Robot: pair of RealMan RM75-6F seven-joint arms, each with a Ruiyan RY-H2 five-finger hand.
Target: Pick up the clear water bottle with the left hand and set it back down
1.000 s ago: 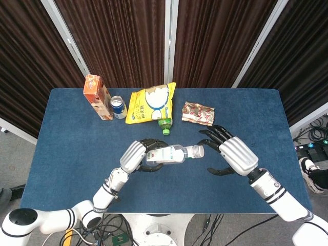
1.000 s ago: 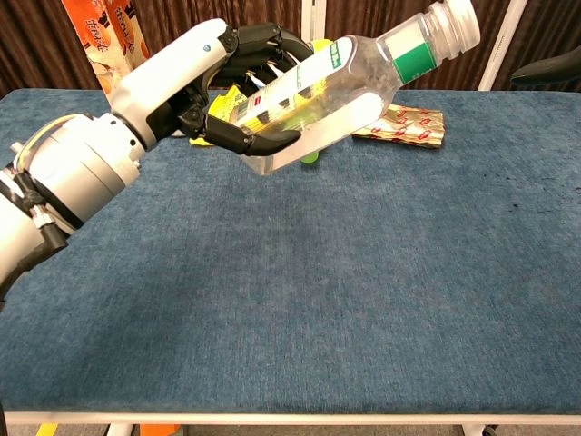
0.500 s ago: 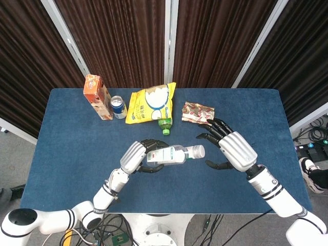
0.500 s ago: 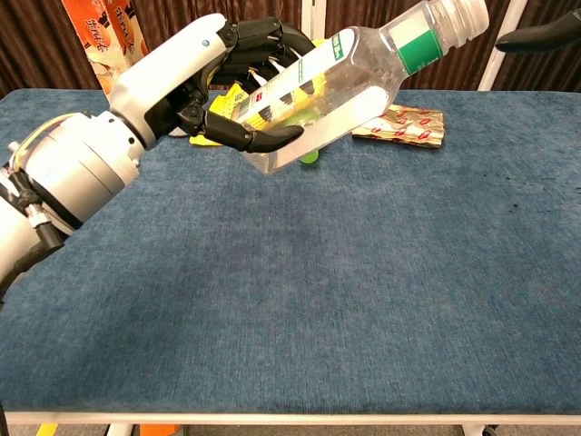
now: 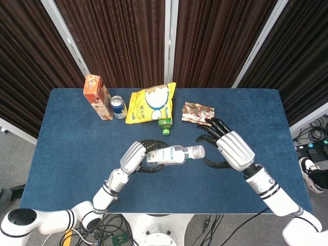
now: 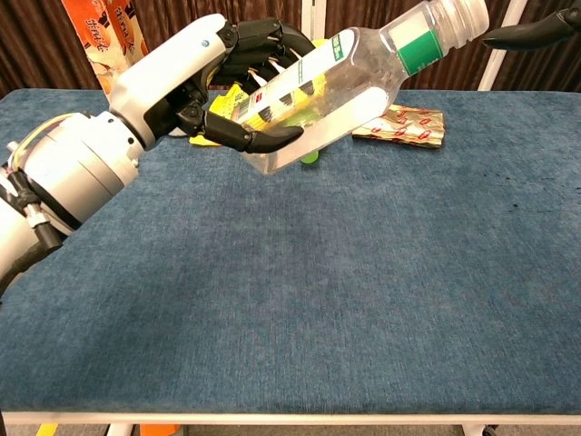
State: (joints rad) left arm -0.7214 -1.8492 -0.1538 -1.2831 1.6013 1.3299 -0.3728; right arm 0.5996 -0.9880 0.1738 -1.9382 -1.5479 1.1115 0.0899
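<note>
Two hands | left hand (image 5: 137, 156) holds clear water bottle (image 6: 354, 82) aloft | right hand (image 5: 229, 149) fingers spread, beside cap

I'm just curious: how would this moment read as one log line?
left hand: holds clear water bottle tilted, lifted | right hand: open, beside cap | table: bottle off it

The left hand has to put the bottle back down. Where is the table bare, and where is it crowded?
The blue table is bare across its whole near half, below the left hand holding the clear water bottle tilted in the air. The back edge is crowded: orange carton, can, yellow snack bag, green bottle, foil packet. The right hand hangs beside the cap.
</note>
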